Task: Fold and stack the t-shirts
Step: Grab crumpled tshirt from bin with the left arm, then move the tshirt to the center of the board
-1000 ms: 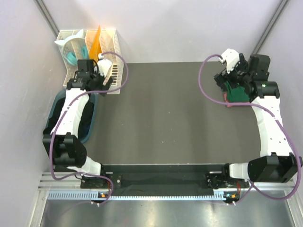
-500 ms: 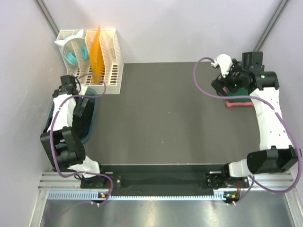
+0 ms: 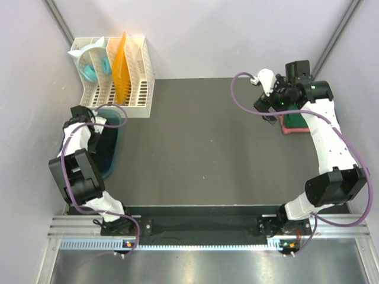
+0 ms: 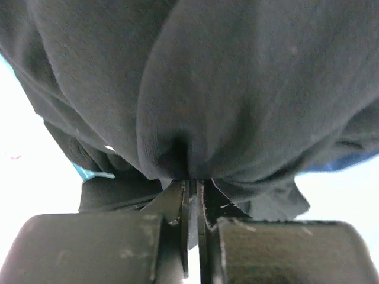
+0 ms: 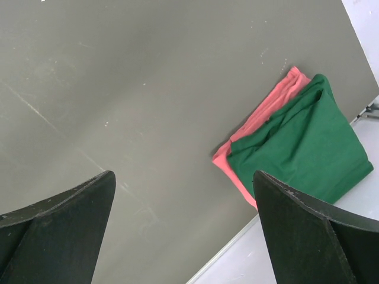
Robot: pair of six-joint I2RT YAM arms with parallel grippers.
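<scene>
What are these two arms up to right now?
The left gripper is clamped shut on a bunched black cloth t-shirt at the teal plastic tub. The right gripper hangs open over the dark table, next to a folded dark green t-shirt stacked on a folded pinkish-red one.

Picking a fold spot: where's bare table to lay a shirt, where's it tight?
Free: the dark grey table mat, whole middle, between the teal-blue plastic tub on the left and the folded dark green t-shirt atop a pinkish-red t-shirt, far right. Tight: far-left corner, by the white slotted plastic rack.
</scene>
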